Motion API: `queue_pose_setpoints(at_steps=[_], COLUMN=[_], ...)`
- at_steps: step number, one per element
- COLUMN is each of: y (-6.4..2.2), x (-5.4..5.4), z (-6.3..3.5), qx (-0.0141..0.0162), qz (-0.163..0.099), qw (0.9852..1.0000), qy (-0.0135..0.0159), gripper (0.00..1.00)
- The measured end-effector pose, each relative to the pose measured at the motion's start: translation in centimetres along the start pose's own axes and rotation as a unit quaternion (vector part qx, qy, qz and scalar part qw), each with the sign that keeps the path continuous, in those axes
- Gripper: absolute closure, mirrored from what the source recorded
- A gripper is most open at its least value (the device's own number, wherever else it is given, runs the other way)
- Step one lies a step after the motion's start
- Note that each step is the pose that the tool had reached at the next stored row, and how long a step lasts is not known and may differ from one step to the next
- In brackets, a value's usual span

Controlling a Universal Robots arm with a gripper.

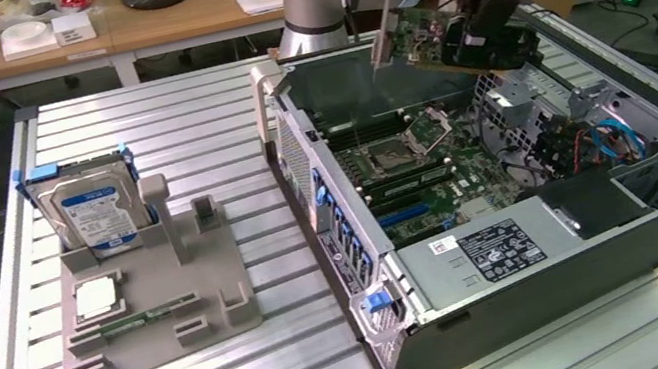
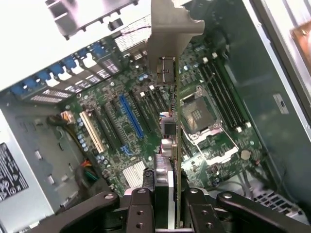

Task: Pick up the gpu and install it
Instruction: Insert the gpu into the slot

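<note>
open case [image 1: 609, 232] under gpu [image 1: 419, 32] in end effector [image 1: 483, 44]

Edge-on gpu [image 2: 166, 73] in the end effector [image 2: 165, 194], above the green motherboard [image 2: 141, 141].

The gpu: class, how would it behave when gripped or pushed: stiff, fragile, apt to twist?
Probably stiff: the gpu juts from the gripper without sagging. Likely fragile: its board carries exposed small parts. Thin and held near one end, it might pivot if bumped.
</note>
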State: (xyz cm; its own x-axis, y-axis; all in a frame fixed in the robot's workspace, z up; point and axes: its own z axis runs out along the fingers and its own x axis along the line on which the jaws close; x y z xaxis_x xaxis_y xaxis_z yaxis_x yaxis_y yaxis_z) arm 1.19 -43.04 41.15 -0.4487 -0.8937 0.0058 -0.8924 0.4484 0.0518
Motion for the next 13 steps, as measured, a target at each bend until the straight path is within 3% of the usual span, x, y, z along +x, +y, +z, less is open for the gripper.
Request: queue_pose_setpoints(at_steps=[6, 12, 13], y=[0.0, -0.01, -0.01], x=[0.0, 0.0, 0.0], z=[0.01, 0.01, 0.01], qx=[0.0003, 0.0006, 0.0006], qz=[-0.054, -0.107, -0.108], qw=[0.9985, 0.9942, 0.9941], qy=[0.0028, 0.0056, 0.0056], gripper=[0.72, 0.72, 0.72])
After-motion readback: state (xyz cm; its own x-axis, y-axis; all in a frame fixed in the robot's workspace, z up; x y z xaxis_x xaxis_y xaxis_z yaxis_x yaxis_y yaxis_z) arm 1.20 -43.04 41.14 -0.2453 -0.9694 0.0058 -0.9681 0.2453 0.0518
